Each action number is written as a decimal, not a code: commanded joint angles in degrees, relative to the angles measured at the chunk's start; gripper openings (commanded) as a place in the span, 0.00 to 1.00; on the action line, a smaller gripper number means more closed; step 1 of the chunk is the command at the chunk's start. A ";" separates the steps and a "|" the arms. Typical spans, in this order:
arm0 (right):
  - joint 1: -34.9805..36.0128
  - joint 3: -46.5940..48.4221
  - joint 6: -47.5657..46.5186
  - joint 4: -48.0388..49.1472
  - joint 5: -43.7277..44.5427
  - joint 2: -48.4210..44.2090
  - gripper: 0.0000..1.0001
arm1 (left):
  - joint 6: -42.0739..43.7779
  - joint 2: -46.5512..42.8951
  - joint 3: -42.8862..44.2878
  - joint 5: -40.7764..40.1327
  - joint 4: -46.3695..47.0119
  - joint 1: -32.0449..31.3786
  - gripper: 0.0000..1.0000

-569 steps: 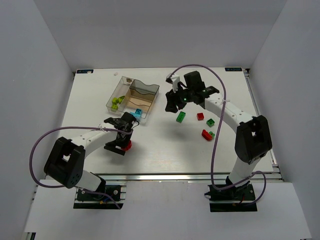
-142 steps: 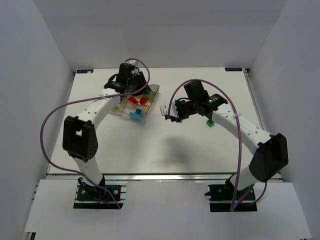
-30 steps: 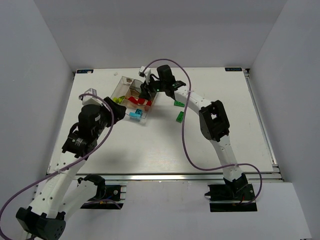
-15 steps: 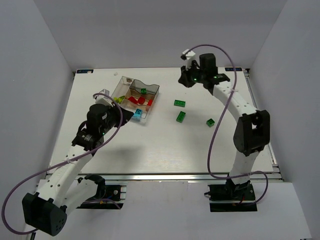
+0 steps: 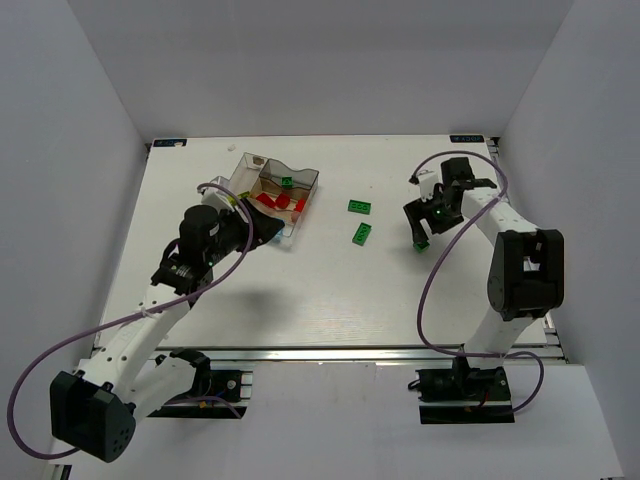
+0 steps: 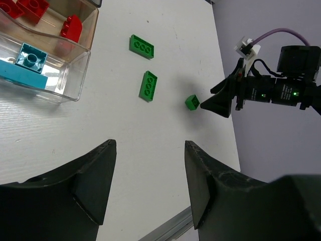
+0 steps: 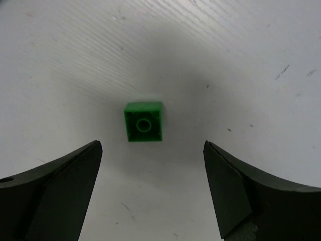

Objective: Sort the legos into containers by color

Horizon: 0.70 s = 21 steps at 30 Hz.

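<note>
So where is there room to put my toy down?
The wide bare stretch of table along the near edge, in front of the tray and the flat green bricks, is free. So is the far strip behind those bricks. Crowded: around the tray, and the small green brick under the right gripper.

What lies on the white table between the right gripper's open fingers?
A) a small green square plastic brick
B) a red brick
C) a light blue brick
A: the right wrist view shows the small green square plastic brick lying on the white table between the spread fingers of the right gripper.
</note>
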 commanded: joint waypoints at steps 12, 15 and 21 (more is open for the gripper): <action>-0.15 0.88 -5.46 0.72 0.90 5.70 0.70 | -1.10 -4.62 -3.54 -0.03 0.12 -0.30 0.67; 0.11 1.06 -5.37 0.20 0.03 7.02 0.68 | -1.27 -5.23 -4.07 -0.04 -0.05 -0.30 0.67; 0.20 0.35 -5.37 1.95 -0.50 8.69 0.54 | -1.45 -4.36 -4.16 0.05 0.56 -0.30 0.67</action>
